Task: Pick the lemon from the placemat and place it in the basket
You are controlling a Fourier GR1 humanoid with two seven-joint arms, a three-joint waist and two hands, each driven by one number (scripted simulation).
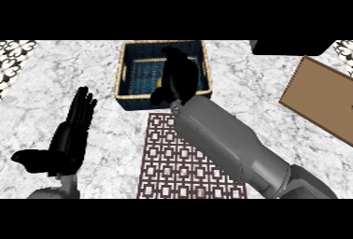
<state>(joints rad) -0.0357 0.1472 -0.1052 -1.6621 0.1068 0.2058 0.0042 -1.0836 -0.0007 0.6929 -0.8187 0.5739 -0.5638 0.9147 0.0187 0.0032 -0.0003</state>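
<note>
1. While the right hand point(176, 77) hangs over the basket point(128, 70), its fingers curl round the lemon point(160, 82), of which only a yellow sliver shows at their left edge, under the palm.
2. By that, the placing step appears to be in hand: the lemon is off the placemat point(180, 163), which lies behind the fingers, back toward the wrist.
3. Next, the fingers would need to uncurl so the lemon settles inside the basket walls.
4. At the view's left, the left hand point(72, 126) rests with fingers straight and holding nothing.
</note>
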